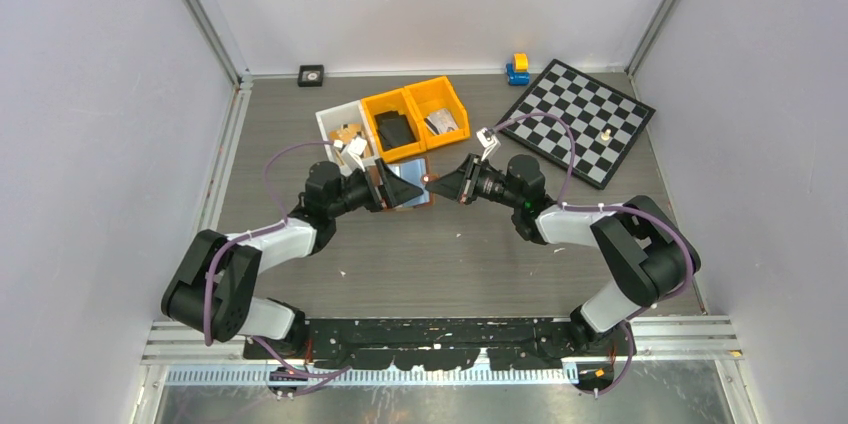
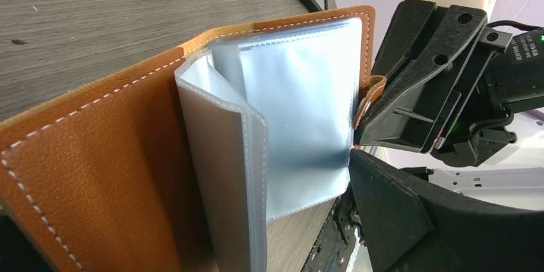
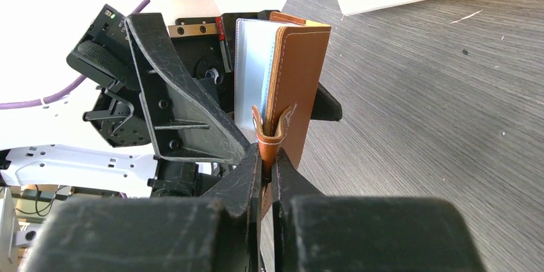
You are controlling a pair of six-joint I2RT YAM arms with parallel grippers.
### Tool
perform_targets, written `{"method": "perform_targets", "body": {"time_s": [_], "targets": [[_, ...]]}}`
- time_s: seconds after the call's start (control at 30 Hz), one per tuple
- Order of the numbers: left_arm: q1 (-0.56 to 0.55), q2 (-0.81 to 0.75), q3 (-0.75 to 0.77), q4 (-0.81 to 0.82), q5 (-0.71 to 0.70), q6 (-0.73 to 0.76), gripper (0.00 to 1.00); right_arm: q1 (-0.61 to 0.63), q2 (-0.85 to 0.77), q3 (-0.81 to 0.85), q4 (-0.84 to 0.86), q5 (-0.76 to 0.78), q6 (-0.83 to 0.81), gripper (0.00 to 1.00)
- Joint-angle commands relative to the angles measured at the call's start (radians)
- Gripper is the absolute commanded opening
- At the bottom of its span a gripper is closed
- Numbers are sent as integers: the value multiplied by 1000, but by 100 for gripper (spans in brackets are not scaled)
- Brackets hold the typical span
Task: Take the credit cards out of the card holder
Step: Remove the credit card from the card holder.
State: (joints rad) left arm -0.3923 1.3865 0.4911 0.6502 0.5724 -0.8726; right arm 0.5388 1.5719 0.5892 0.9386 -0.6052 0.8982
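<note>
While the right gripper (image 3: 269,168) pinches the snap tab (image 3: 268,136), the card holder (image 3: 298,79) stands upright between both arms, sleeves (image 2: 301,111) exposed for picking (no credit cards discernible); left gripper (image 1: 384,185) gapes wide astride its cover.

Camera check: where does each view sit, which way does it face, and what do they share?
Top external: above and behind the bases, looking down at the table; both arms show, left gripper and right gripper either side of the card holder.
Left wrist: on the left arm, facing the holder's open pale blue sleeves and the right gripper; own finger lower right.
Right wrist: on the right arm, facing the left gripper; own fingers pinch the holder's strap.
Shared: both wrist views show the holder.
</note>
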Motion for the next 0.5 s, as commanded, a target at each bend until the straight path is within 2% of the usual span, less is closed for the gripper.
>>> {"method": "perform_targets", "body": {"time_s": [0.0,0.1,0.33,0.47], "targets": [[-2,7,46,-24,-2,36,97,-2,-5,34,91,-19,13,1],[-2,2,58,-66,-14,55,87,-3,-9,32,90,-18,13,0],[-2,-7,81,-169,-58,94,75,-2,-19,30,83,-15,9,1],[-2,-19,95,-242,-93,114,62,-2,-29,29,73,-9,5,0]]}}
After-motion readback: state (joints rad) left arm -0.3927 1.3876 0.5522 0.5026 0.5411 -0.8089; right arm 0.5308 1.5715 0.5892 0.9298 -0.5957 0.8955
